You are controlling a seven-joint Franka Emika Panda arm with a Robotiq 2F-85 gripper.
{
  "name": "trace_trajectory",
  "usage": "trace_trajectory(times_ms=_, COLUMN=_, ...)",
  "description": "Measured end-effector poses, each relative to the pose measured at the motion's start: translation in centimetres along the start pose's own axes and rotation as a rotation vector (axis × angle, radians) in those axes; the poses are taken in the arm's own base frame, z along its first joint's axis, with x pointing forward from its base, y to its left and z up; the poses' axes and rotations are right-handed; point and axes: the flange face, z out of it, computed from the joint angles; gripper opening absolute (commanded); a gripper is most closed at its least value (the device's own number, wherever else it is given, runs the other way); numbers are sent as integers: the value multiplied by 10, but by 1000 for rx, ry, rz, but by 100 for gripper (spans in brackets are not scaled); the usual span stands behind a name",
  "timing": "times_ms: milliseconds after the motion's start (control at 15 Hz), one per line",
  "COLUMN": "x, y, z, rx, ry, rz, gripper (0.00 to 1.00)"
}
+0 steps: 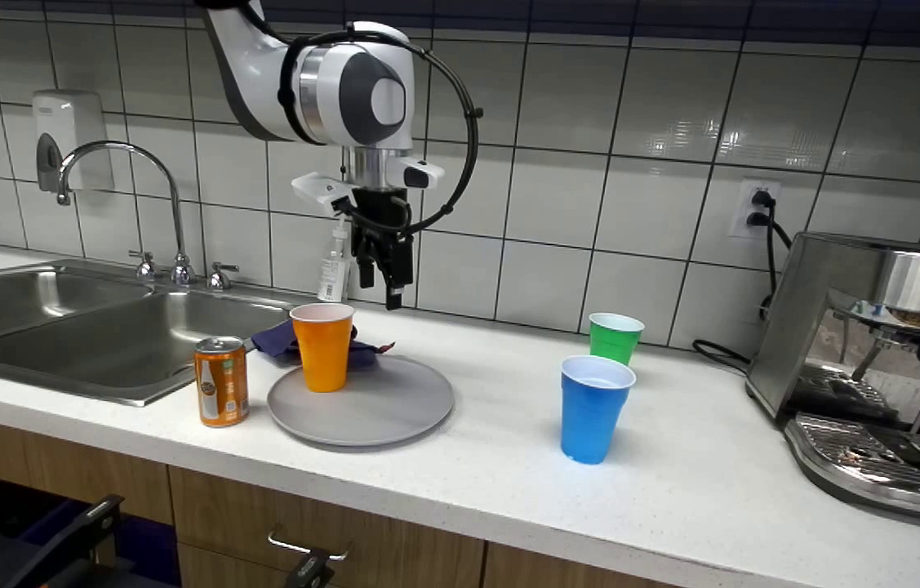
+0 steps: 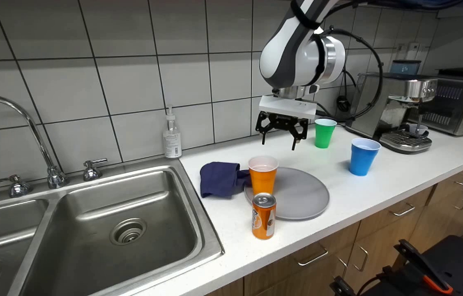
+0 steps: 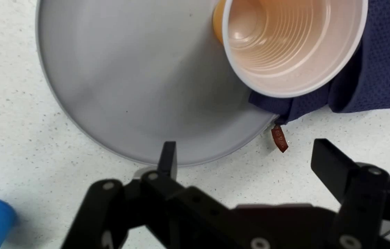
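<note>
The jaws hang spread wide — empty, near the orange cup [image 1: 324,351].

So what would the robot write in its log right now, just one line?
gripper: open, empty, above countertop; orange plastic cup: upright on gray plate; navy cloth: overlapping plate edge; blue cup, green cup: upright

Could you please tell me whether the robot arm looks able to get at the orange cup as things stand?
Probably yes: the open, empty gripper hangs above the counter, and nothing visible stands between it and the orange cup on the grey plate, though the navy cloth lies close by.
</note>
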Motion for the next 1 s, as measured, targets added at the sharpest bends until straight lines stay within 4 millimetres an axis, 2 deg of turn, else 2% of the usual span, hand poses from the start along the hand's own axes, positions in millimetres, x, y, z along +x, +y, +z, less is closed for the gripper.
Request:
trace_trajectory(times_ms=600, x=-1, y=1, z=4, rx=-6, ry=-6, rz=6, gripper=100)
trace_trajectory(times_ms=1000, x=11, y=17, z=3, rx=-12, ry=1, rz=46, gripper=100)
